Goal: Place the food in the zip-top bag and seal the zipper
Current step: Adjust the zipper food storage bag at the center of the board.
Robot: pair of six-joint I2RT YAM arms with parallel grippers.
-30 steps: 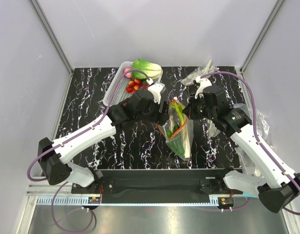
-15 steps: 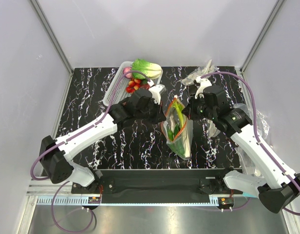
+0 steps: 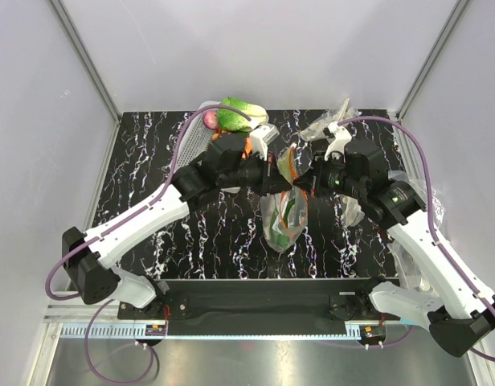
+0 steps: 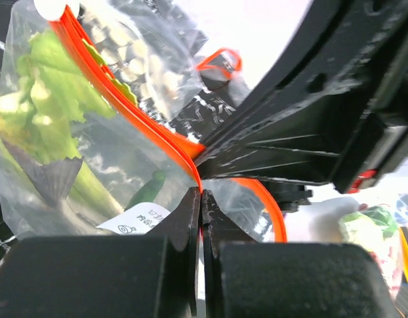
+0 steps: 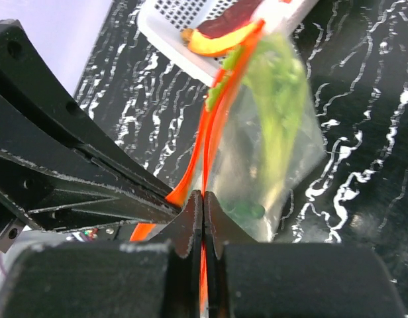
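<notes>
From above, the two arms meet nose to nose over the middle of the black, white-veined table (image 3: 151, 161). The clear plastic zip-top bag (image 3: 283, 219) is caught between them at its mouth, and its body trails from there toward the near edge. This view is too small to show how the fingers stand.

The wrist cameras settle that. In the left wrist view, the left arm's fingers (image 4: 183, 228) are pinched together with no gap, and the thin red-orange zipper strip (image 4: 134, 116) is clamped between their tips. The strip runs up and to the left from them. Through the plastic this view shows the toy leek's pale green leaves (image 4: 45, 109), a small dark green piece (image 4: 148, 188) and the edge of the white label with print (image 4: 139, 218). The label shows in no other view.

In the right wrist view, the right arm's fingers (image 5: 182, 228) are likewise closed tight on the same strip. The other arm's black fingers press in just beside them from the left. Here the contents are only a blurred green mass inside the pouch. Whether the bottom of the bag touches the table, I cannot tell.

At the far edge of the table stand a white perforated plastic basket (image 3: 196, 135) and a leafy green toy cabbage (image 3: 236, 112). Wrinkled clear bags (image 3: 326, 125) lie at the far right.
</notes>
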